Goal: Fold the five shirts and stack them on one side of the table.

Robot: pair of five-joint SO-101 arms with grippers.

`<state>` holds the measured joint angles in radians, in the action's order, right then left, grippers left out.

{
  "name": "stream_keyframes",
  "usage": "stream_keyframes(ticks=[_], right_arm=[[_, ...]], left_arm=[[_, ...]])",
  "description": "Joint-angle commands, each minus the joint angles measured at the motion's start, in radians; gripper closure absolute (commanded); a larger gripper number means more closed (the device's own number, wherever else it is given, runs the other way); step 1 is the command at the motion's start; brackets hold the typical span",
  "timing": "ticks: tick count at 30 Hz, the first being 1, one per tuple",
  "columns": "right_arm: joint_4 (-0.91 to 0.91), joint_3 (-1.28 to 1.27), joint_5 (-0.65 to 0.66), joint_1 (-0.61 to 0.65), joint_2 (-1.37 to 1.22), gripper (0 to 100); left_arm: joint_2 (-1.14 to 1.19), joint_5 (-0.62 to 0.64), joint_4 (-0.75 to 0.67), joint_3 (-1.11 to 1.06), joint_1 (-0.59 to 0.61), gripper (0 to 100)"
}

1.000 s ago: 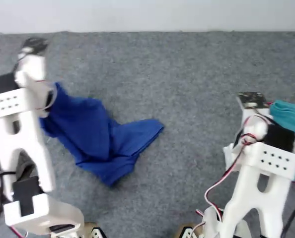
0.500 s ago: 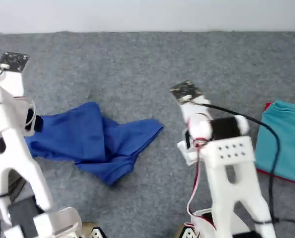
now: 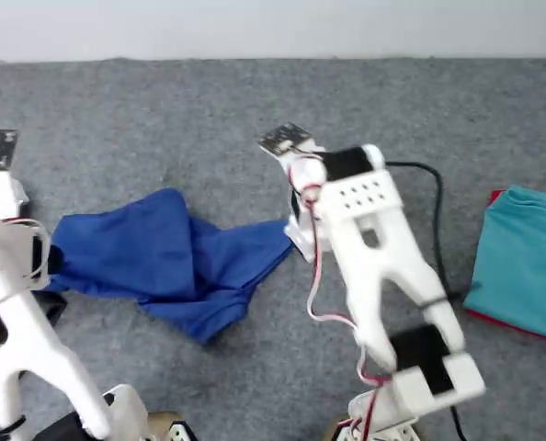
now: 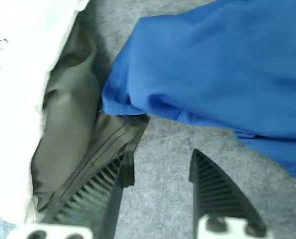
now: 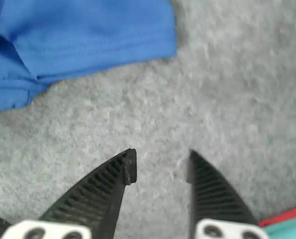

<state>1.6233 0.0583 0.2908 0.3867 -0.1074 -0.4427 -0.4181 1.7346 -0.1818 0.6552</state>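
Blue shirt (image 3: 176, 266) lies crumpled & unfolded on the grey tabletop (image 3: 255, 110), left of centre in the high view. Its long axis runs side to side across the tabletop. One pointed end reaches toward the middle; a second lobe sags toward the arms' bases.

Right tool (image 5: 160, 159): jaws spread partway, holding nothing, touching nothing. It hangs over bare tabletop near the blue shirt's stitched hem. In the high view the right arm (image 3: 365, 230) leans in from the near edge, its head just beside the shirt's pointed end.

Left tool (image 4: 160, 162): jaws likewise spread, empty. One fingertip sits at the edge of an olive-brown shirt (image 4: 73, 129); can't tell if it touches. That shirt is bunched up w/ the blue shirt's (image 4: 222, 64) corner lying against it, and a white garment (image 4: 18, 99) overlaps its other side. The left arm (image 3: 6, 276) stands at the blue shirt's outer end, by the tabletop's left edge.

Well apart, at the tabletop's right edge, a teal shirt (image 3: 521, 262) lies flat & folded. A thin red layer (image 5: 283, 218) shows under its border.
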Motion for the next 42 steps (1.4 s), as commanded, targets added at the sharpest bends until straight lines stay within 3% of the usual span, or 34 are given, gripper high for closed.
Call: stream_keyframes(ticks=[1,15,26,30,36,42], right_arm=[[-0.004,0.163,-0.044,0.041,-0.096,79.1],[-0.004,0.549,-0.057,0.084,-0.541,79.1],[0.031,0.681,-0.052,0.082,-0.745,80.4],[0.105,0.746,-0.048,0.088,-0.76,99.1],[0.174,0.864,0.015,0.061,-0.734,99.0],[0.174,0.872,0.028,-0.005,-0.516,99.0]], left_arm=[[-0.032,0.014,0.009,0.001,0.029,81],[-0.037,0.041,0.011,-0.002,0.035,81],[-0.035,0.041,0.011,-0.002,0.034,81],[-0.034,0.041,0.011,-0.002,0.034,81],[-0.029,0.041,0.009,-0.002,0.028,81],[-0.035,0.041,0.009,-0.002,0.028,81]])
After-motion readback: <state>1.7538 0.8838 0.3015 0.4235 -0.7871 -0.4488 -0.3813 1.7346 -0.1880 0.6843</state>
